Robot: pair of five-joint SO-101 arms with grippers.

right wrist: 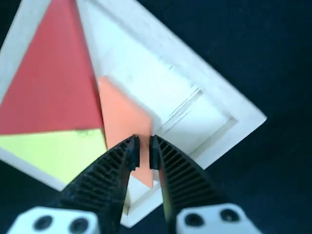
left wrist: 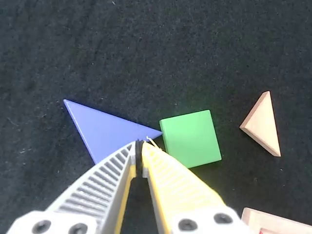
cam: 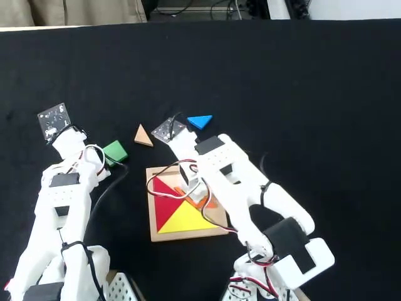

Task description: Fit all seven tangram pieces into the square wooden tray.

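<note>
The square wooden tray (cam: pixel 188 236) holds a red triangle (cam: pixel 164 199) and a yellow triangle (cam: pixel 185 219). My right gripper (cam: pixel 197 194) hangs over it, fingers shut to a narrow slit (right wrist: pixel 142 146) just above an orange piece (right wrist: pixel 124 117) lying beside the red triangle (right wrist: pixel 53 83) on the tray floor (right wrist: pixel 185 102). My left gripper (left wrist: pixel 140 147) is shut with nothing in it, its tips where a blue-violet triangle (left wrist: pixel 102 129) meets a green square (left wrist: pixel 190 138). In the high view the left gripper (cam: pixel 103 160) sits by the green square (cam: pixel 116 152).
A tan triangle (cam: pixel 143 136) (left wrist: pixel 263 124) lies right of the green square. A small blue triangle (cam: pixel 200 121) lies beyond the tray. Black cloth covers the table; a tray corner (left wrist: pixel 273 222) is near the left gripper.
</note>
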